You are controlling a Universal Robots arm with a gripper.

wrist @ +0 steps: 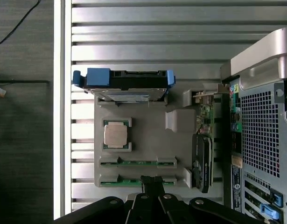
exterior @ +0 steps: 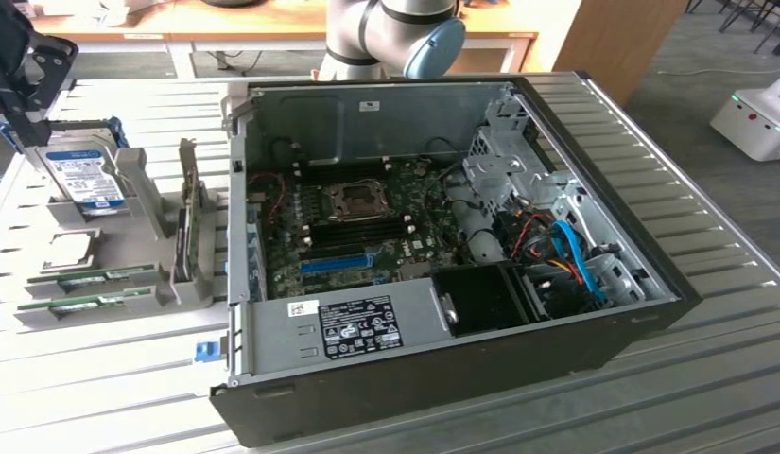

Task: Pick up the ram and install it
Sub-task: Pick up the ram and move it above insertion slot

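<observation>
The hand (wrist: 152,181) hung above the grey holder (wrist: 148,135), fingers pressed together and carrying nothing. The ram (wrist: 127,181) stood on edge in the holder's outermost slot, with a second stick (wrist: 137,162) just beside it and a processor chip (wrist: 117,134) near. Judged risks: fingers brought down together would strike the ram's top edge rather than straddle it, and the close neighbour could be caught or nudged. The holder sat near the counter (exterior: 99,378) edge, with the upright card (wrist: 202,161) and the computer case (exterior: 491,369) wall crowding one side. Overhead room appeared free; the case lay open on top.
</observation>
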